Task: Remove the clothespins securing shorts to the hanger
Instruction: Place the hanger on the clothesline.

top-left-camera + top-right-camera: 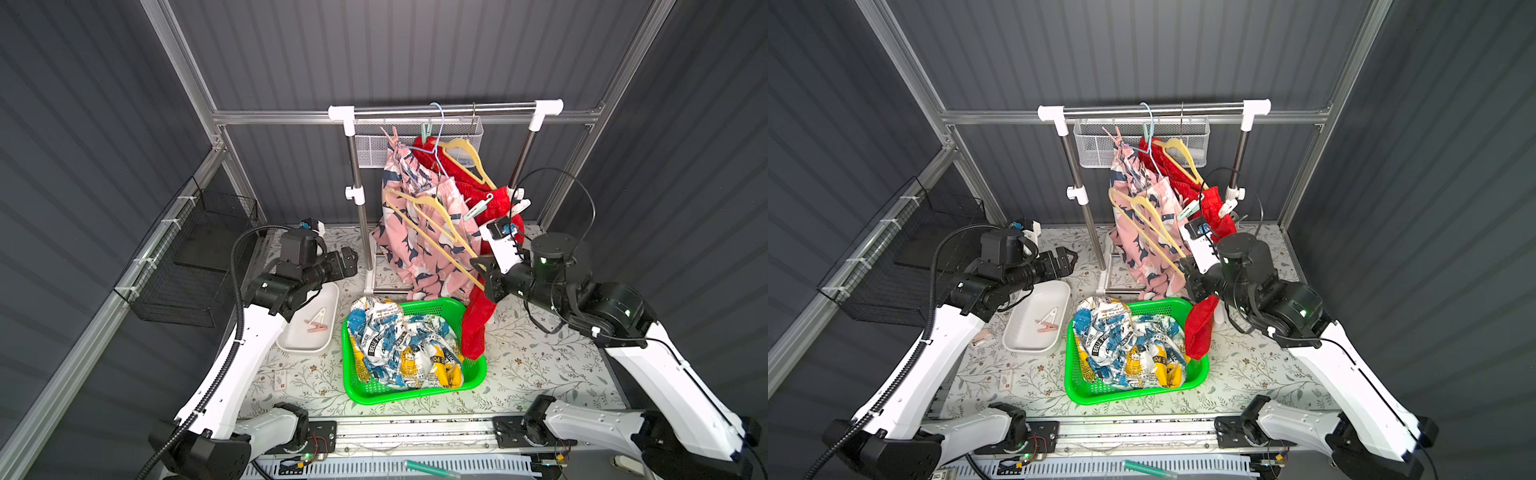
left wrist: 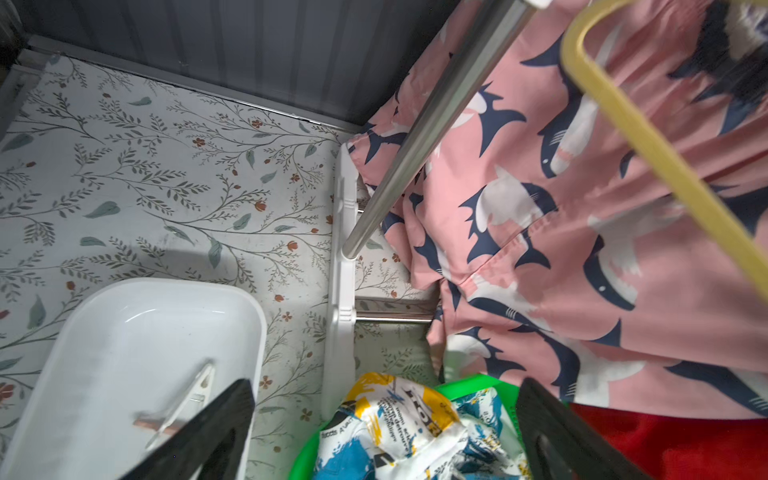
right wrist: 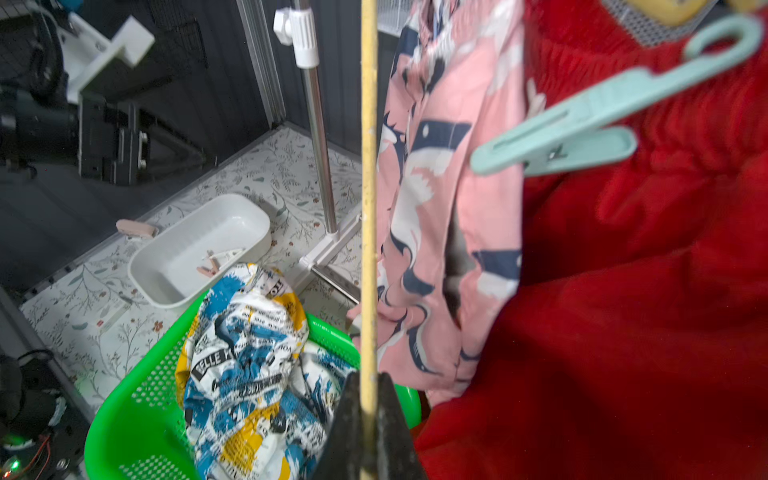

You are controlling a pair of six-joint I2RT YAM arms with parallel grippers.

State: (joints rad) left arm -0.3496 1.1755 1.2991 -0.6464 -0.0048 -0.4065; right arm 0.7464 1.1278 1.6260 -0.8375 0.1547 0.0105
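Note:
Pink printed shorts (image 1: 419, 249) and red shorts (image 1: 494, 203) hang from the rail on hangers. A pink clothespin (image 1: 392, 137) and a mint one (image 1: 426, 131) sit at the top. A hooked mint clothespin (image 3: 582, 120) and a white one (image 1: 521, 205) are clipped lower by the red shorts. My right gripper (image 3: 368, 382) is shut on the thin bar of a bare yellow hanger (image 3: 368, 166). My left gripper (image 2: 385, 388) hangs open and empty above the white tray (image 1: 303, 347), which holds a pink clothespin (image 1: 318, 328) and a white one (image 1: 318, 313). White, yellow and blue shorts (image 1: 407, 345) lie in the green basket (image 1: 415, 397).
The rack's steel post (image 1: 361, 216) and white foot stand between the tray and the hanging shorts. A white mesh basket (image 1: 374, 143) hangs behind the rail. A black wire basket (image 1: 187, 266) lines the left wall. Another pale pink clothespin (image 1: 982, 336) lies beside the tray.

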